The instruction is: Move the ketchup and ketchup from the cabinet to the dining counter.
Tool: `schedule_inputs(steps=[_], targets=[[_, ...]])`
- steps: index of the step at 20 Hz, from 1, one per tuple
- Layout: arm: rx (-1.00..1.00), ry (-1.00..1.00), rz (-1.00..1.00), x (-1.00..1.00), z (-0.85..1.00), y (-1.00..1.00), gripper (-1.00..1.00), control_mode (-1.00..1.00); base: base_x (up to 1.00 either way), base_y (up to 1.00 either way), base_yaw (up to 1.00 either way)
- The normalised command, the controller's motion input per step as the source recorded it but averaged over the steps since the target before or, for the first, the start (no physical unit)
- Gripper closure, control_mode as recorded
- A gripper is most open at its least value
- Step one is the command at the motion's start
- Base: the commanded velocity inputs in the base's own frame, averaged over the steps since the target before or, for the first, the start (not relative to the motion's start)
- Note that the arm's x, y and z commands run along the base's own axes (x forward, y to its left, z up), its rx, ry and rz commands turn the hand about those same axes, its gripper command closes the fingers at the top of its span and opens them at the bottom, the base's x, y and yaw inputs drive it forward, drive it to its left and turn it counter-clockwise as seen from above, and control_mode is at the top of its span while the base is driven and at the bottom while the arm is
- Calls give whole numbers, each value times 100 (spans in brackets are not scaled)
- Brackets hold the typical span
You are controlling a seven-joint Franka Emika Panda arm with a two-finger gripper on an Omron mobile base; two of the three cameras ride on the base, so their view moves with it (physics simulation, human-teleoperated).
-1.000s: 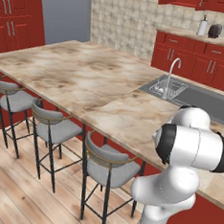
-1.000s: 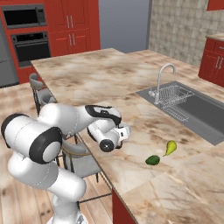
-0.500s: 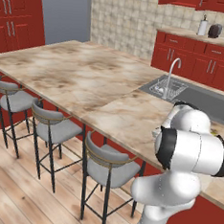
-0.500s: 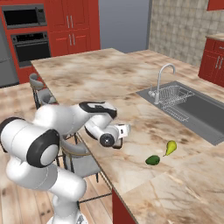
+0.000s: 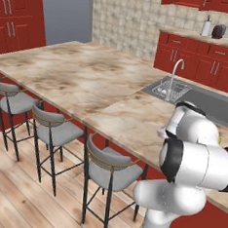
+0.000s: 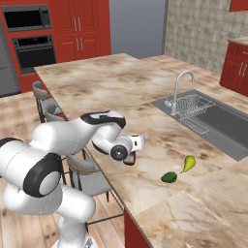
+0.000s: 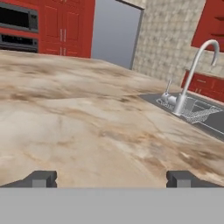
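Note:
One ketchup bottle shows just under my gripper; the other is out of view. The dining counter spreads ahead, beige-brown marbled stone on a red base, with a steel sink set into it. My gripper hovers low over the counter's near edge on the folded arm. In the hand view the gripper is open, its fingertips wide apart with nothing between them, and it faces across the stone toward the faucet. The lower edge of a red wall cabinet shows above the back worktop.
A yellow pear and a green avocado lie on the counter right of my hand. Three grey stools line the counter's near side. A paper-towel roll and appliances stand on the back worktop. Ovens sit far left.
My hand has risen slightly and drifted a little toward the sink. The jaws have stayed open. The pear and avocado have not moved.

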Motion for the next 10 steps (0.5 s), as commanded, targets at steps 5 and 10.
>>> schedule_inputs(steps=[5, 10], targets=[[0, 0, -4, 9, 17, 0, -100, -100, 0, 0, 0], [0, 0, -1, 3, 24, 0, -100, -100, 0, 0, 0]])
